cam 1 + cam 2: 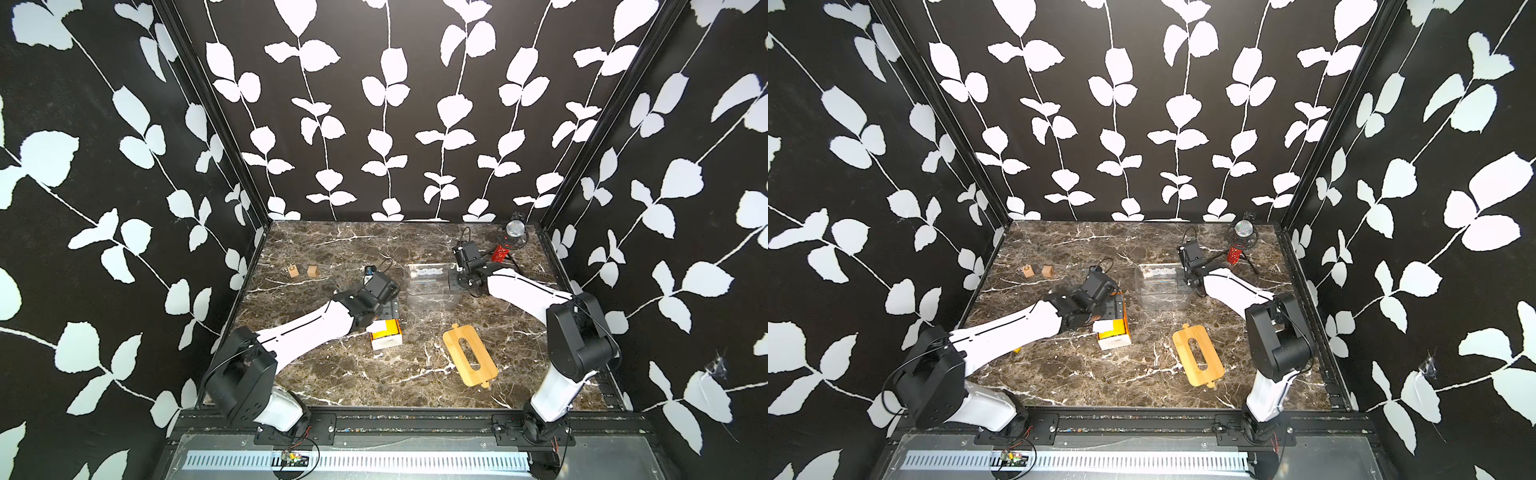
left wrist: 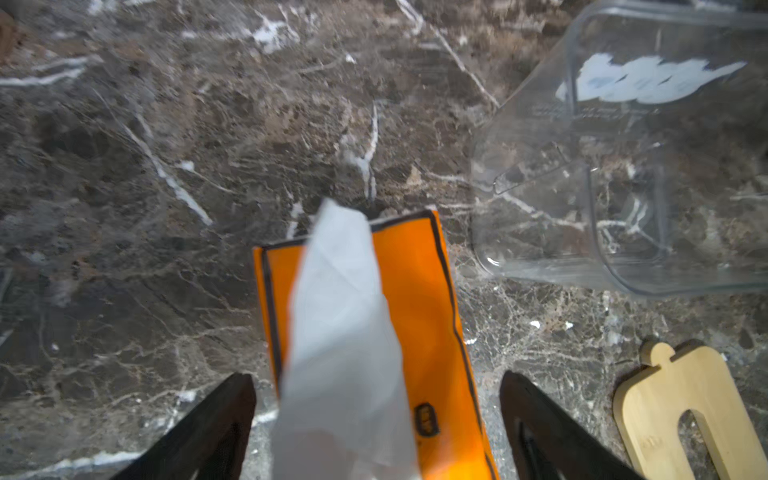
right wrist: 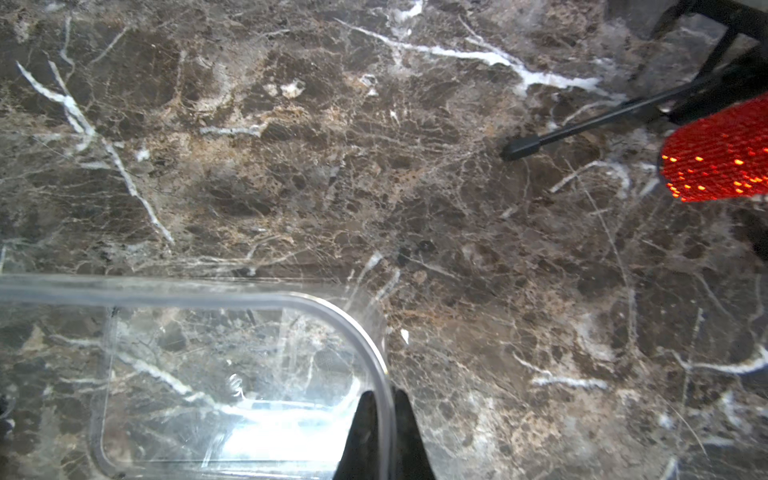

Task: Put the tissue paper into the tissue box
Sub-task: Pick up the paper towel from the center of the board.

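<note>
Orange-topped tissue paper (image 2: 419, 299) with a white sheet sits inside the wide-spread left end effector (image 2: 374, 376); right end effector (image 3: 384, 395) clamps the clear tissue box (image 3: 199, 291) rim.

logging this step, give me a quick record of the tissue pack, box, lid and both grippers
tissue box: empty, lid off
lid: flat on the table, apart from the tissue box
tissue paper: on the table, outside the tissue box, white sheet sticking up
left gripper: open, jaws either side of the tissue paper
right gripper: shut on the tissue box rim

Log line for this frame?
left gripper: open over tissue paper | right gripper: shut on tissue box rim | lid: off, on table
</note>
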Controlling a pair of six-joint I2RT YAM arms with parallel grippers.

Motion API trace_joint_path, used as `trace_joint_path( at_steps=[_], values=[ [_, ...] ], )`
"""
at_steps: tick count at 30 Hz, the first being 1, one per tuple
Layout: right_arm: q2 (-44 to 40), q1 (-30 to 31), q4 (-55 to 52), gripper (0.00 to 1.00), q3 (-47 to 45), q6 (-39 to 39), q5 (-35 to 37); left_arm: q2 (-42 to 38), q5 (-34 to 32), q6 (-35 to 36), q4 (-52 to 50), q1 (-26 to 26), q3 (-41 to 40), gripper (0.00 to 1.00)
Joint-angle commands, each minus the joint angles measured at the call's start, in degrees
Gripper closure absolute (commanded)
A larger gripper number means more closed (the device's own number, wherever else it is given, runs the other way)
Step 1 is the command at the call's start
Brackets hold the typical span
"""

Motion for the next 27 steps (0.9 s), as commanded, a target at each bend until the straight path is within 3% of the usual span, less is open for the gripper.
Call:
trace_joint_path(
  at_steps=[1, 9, 15, 27],
  values=[
    [-2.9, 0.2, -2.8, 1.00, -3.1, -3.2, 3.8, 1.6, -1.9, -2.2, -3.0, -0.4, 2.7, 0.07],
    [-4.8, -0.1, -3.9, 1.00, -4.6, -4.3, 3.4, 6.4, -0.7, -3.1, -3.9, -0.4, 4.3, 0.05],
    [-6.9, 0.2, -3.9, 1.00, -4.5, -3.1, -0.8, 9.2, -2.5, -1.9, -7.6, -0.4, 6.0, 0.04],
    [-7.0, 1.0, -3.6, 1.00, -4.7, -1.4, -2.7, 4.9, -5.2, 3.3, -13.4, -0.4, 12.0, 0.01]
  ],
)
